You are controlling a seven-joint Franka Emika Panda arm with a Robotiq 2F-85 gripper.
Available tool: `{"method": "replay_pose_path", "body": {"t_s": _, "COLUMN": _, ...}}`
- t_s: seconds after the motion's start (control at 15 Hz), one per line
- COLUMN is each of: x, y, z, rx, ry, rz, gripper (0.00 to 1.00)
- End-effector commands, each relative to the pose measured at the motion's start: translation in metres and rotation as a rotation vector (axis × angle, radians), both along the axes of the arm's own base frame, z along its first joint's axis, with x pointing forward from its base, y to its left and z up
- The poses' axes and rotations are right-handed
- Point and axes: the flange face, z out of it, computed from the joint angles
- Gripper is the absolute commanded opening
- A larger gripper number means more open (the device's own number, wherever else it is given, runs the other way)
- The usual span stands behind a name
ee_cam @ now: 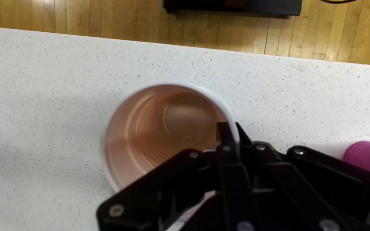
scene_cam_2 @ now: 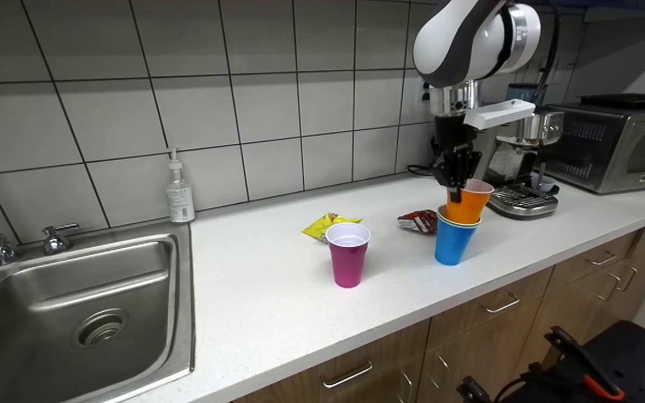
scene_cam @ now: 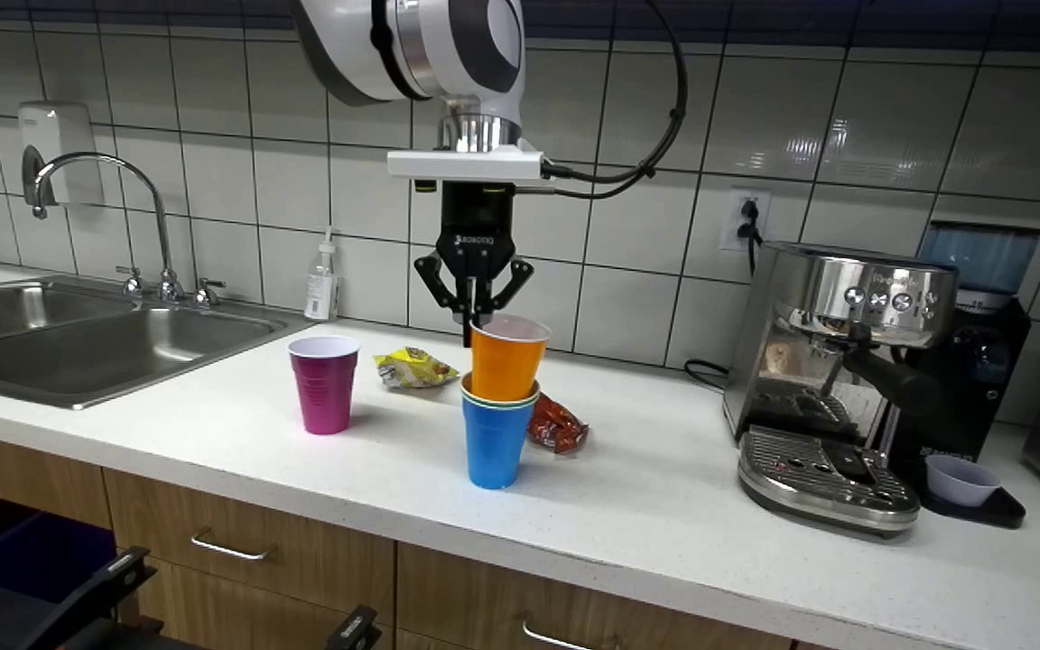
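Note:
My gripper [scene_cam: 472, 327] is shut on the rim of an orange cup [scene_cam: 507, 366] with a pale inside. In the wrist view one finger is inside the cup [ee_cam: 172, 125] and one outside its wall. The orange cup is upright, with a slight lean, and its lower end sits in the mouth of a blue cup [scene_cam: 493, 447]. Coloured rims inside the blue cup's mouth suggest other cups nested in it. The blue cup stands on the counter, also seen in an exterior view [scene_cam_2: 452, 243]. A magenta cup [scene_cam: 325, 388] stands upright and apart, toward the sink.
A yellow snack bag [scene_cam: 413, 368] and a red snack bag [scene_cam: 556, 424] lie behind the cups. A sink [scene_cam_2: 182, 291] and a pump bottle [scene_cam_2: 180, 193] are at one end. An espresso machine [scene_cam: 831, 361] and a toaster oven [scene_cam_2: 625, 145] stand at the other. The counter's front edge is near the blue cup.

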Motion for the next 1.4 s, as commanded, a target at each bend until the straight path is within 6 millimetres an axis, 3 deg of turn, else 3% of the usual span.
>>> {"method": "replay_pose_path", "body": {"t_s": 0.0, "x": 0.012, "y": -0.001, "z": -0.006, "rx": -0.010, "ry": 0.004, "rz": 0.010, "gripper": 0.01}}
{"method": "replay_pose_path", "body": {"t_s": 0.8, "x": 0.025, "y": 0.001, "z": -0.027, "rx": -0.012, "ry": 0.038, "rz": 0.033, "gripper": 0.01}}
{"method": "replay_pose_path", "body": {"t_s": 0.87, "x": 0.025, "y": 0.002, "z": -0.027, "rx": -0.015, "ry": 0.041, "rz": 0.039, "gripper": 0.29}}
{"method": "replay_pose_path", "body": {"t_s": 0.93, "x": 0.024, "y": 0.002, "z": -0.027, "rx": -0.017, "ry": 0.040, "rz": 0.042, "gripper": 0.31}}
{"method": "replay_pose_path", "body": {"t_s": 1.33, "x": 0.019, "y": 0.006, "z": -0.018, "rx": -0.004, "ry": 0.029, "rz": 0.065, "gripper": 0.74}}
